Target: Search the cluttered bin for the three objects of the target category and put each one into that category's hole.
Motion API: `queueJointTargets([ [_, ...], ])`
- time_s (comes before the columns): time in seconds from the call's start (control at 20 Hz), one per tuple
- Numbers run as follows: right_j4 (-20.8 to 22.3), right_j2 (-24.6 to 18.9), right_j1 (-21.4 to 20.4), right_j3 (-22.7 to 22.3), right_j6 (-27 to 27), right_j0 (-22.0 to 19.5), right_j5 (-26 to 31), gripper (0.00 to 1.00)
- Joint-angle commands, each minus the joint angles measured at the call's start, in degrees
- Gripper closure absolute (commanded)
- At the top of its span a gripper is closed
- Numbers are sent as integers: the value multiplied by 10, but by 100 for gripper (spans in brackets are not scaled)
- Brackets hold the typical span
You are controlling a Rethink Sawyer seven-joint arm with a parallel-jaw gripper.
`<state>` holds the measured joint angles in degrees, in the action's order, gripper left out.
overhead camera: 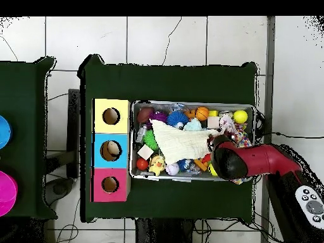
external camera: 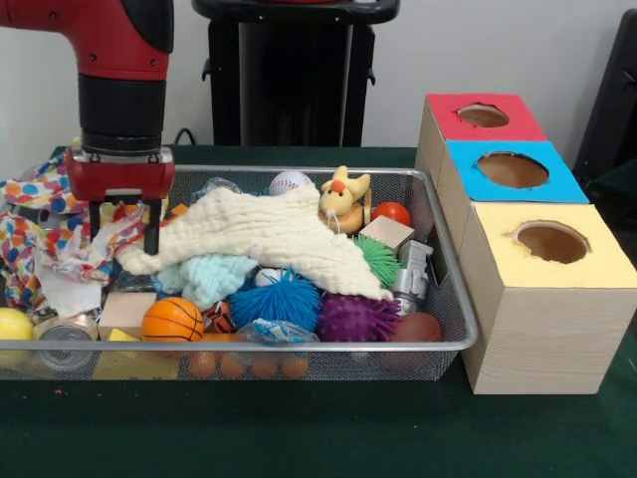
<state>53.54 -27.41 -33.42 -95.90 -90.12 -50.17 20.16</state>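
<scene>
Hanging at the upper left of the front view, the red and black arm [external camera: 121, 60] points its gripper [external camera: 123, 227] down over the left end of the wire bin [external camera: 438, 214]. Its two dark fingers [external camera: 152, 239] stand apart and empty, their tips just above a spotted cloth [external camera: 35, 234] draped over the bin's left rim.

A cream cloth [external camera: 264, 234] lies across the middle of the heap. Below it, toward the lower edge of the bin, sit a small basketball [external camera: 172, 319], a blue spiky ball [external camera: 276, 299] and a purple spiky ball [external camera: 356, 319]. Above the cream cloth, a baseball [external camera: 290, 182] and a yellow toy duck [external camera: 343, 199] rest by the upper rim, with a green spiky ball [external camera: 379, 259] to the right. A yellow ball [external camera: 14, 325] lies at the far left.

At the right of the frame, just beside the bin, stands a box with three holes: red hole [external camera: 483, 116] at the top, blue hole [external camera: 513, 169] in the middle, yellow hole [external camera: 551, 242] lowest. In the overhead view something pale shows inside the blue hole.
</scene>
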Motion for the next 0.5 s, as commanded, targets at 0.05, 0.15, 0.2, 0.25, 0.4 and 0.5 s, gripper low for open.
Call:
queueJointTargets([
  [0.05, 15, 10, 5, 55, 44, -28, 24, 0],
  [0.15, 10, 3, 7, 57, 59, -38, 35, 0],
  [0.2, 10, -1, 10, 59, 64, -42, 36, 0],
  [0.25, 10, -4, 16, 62, 68, -46, 35, 0],
  [0.4, 15, -7, 29, 65, 70, -53, 32, 0],
  [0.5, 14, -5, 30, 63, 65, -53, 32, 0],
])
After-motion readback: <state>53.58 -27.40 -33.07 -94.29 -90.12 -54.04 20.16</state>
